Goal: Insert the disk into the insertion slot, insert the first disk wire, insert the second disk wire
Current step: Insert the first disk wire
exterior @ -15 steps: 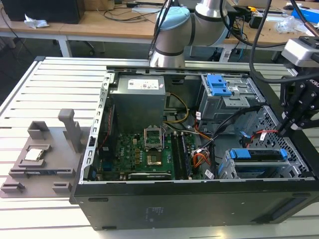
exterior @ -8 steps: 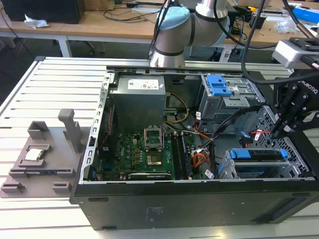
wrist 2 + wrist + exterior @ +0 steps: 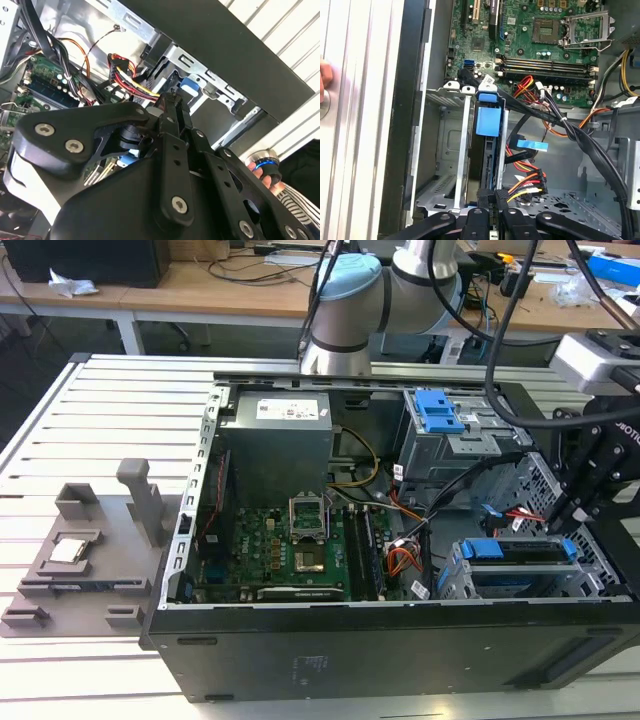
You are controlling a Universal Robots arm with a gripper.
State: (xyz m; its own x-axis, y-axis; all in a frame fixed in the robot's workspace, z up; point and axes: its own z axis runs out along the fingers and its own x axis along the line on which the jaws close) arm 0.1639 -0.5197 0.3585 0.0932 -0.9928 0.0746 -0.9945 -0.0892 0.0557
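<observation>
Exterior view: the disk (image 3: 520, 550) lies in the insertion slot (image 3: 452, 585) at four o'clock, claw (image 3: 572, 522) just above its end | second wrist view: claw (image 3: 171, 100) nearly closed | first wrist view: we judge the claw (image 3: 492, 197) pinching the red and yellow cables; the disk is stiff, dense, shock-shy, so best held by its blue frame.

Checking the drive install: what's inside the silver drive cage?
The disk, in its blue carrier, sits inside the insertion slot. The cage walls cover its sides, so its depth cannot be seen.
</observation>
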